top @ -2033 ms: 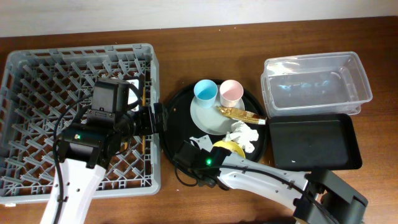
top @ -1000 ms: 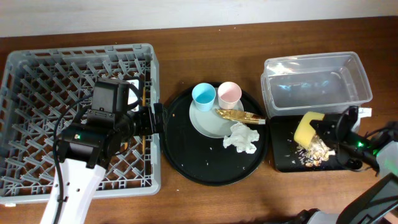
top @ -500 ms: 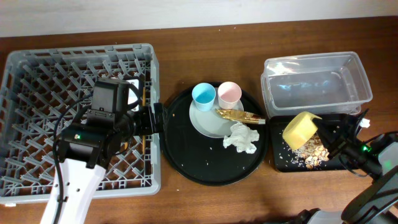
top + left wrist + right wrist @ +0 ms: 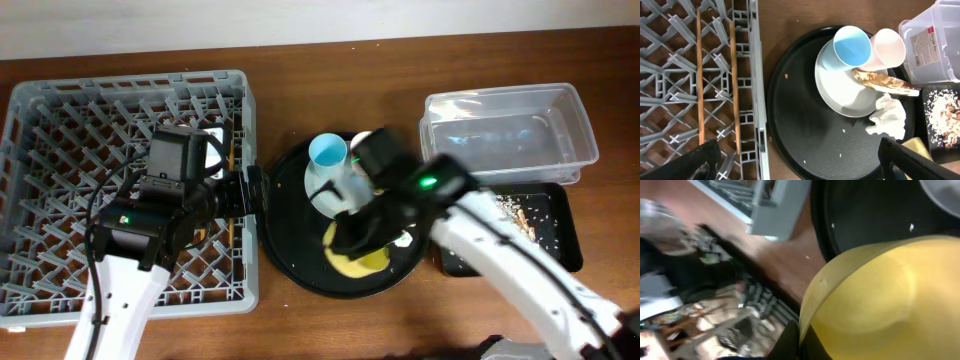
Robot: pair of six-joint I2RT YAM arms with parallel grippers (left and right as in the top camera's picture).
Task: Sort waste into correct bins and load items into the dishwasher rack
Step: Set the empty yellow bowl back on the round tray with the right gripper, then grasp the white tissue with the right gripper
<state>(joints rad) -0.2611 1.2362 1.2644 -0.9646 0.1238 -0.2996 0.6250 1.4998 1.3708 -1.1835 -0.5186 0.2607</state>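
Note:
My right gripper (image 4: 345, 245) is shut on the rim of the yellow bowl (image 4: 356, 263) and holds it over the front of the round black tray; the bowl fills the right wrist view (image 4: 880, 300). Beige food scraps (image 4: 945, 110) lie in the shallow black rectangular tray (image 4: 545, 235). The light-blue cup (image 4: 852, 46), pink cup (image 4: 888, 46) and gold-brown wrapper (image 4: 885, 82) sit on the pale plate (image 4: 840, 95). The white napkin (image 4: 887, 117) lies beside it. Two chopsticks (image 4: 699, 85) lie in the grey rack (image 4: 60, 130). My left gripper (image 4: 800, 167) is open and empty at the rack's right edge.
The clear plastic tub (image 4: 510, 135) stands at the back right, behind the black rectangular tray. The large round black tray (image 4: 800, 125) sits between the rack and the bins. My right arm (image 4: 480, 240) crosses over the round tray's right side and hides part of the napkin.
My right gripper has carried the yellow bowl left from over the black rectangular tray to over the round tray. Scraps now lie in the rectangular tray. The left arm has not moved.

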